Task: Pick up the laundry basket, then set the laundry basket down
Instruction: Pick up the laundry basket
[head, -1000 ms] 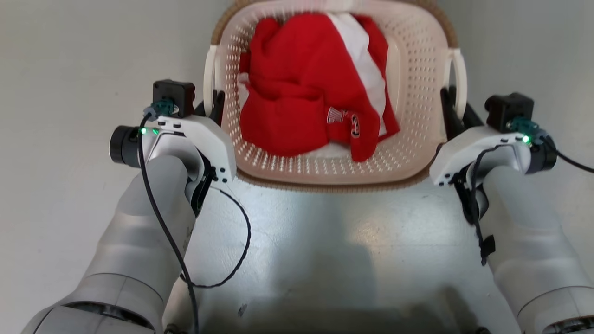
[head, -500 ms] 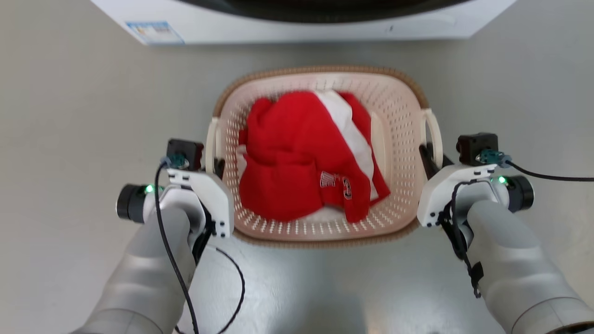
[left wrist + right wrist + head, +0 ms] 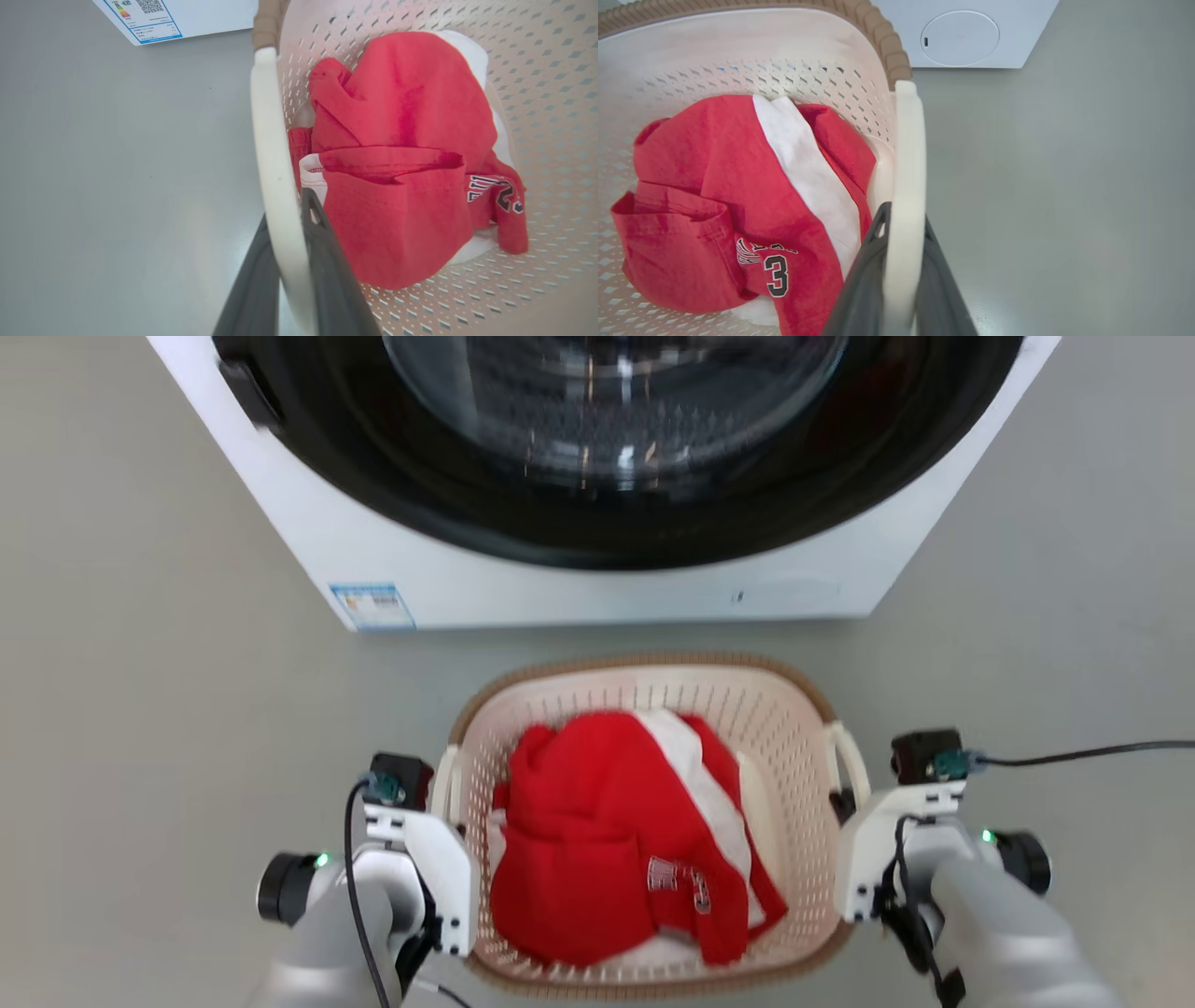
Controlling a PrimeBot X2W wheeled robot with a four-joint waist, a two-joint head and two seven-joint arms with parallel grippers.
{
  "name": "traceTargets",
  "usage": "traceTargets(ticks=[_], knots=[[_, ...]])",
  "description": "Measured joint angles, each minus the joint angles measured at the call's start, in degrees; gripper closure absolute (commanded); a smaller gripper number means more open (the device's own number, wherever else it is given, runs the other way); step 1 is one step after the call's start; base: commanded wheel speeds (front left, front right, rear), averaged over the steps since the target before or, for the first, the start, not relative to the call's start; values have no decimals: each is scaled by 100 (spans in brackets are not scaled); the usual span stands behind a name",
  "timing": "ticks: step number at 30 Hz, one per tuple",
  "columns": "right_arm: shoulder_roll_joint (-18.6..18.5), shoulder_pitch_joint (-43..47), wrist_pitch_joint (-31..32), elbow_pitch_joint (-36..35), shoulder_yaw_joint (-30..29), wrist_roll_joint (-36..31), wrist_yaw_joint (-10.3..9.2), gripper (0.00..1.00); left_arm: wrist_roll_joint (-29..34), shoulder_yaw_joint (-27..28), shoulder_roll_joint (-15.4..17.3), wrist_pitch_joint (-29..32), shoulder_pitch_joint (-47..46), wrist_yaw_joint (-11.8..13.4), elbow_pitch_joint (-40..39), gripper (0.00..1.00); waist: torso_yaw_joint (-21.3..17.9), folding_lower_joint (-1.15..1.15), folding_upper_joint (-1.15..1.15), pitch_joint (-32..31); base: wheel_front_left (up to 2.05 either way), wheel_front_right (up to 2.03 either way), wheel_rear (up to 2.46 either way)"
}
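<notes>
Clothes [image 3: 607, 831] inside the laundry basket [image 3: 644, 665], with the washer [image 3: 579, 588] behind it

Head overhead, facing down; wrists close, sharing laundry basket [image 3: 551, 93]

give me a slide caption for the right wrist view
Right fingers clamp the laundry basket's white loop handle; red number-3 shirt inside, washer behind.
</notes>
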Motion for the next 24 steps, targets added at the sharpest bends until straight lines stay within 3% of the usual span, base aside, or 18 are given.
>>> traceTargets(ticks=[15, 24], knots=[[5, 433, 757, -35, 645, 835, 0, 100, -479, -745, 94, 948, 586, -1, -215, 100, -151, 0, 0, -1333, 0, 0, 0], [-7, 666, 1074, -21, 915, 1161, -4, 100, -946, -1201, 198, 1432, 848, 3, -498, 100, -57, 0, 0, -1704, 0, 0, 0]])
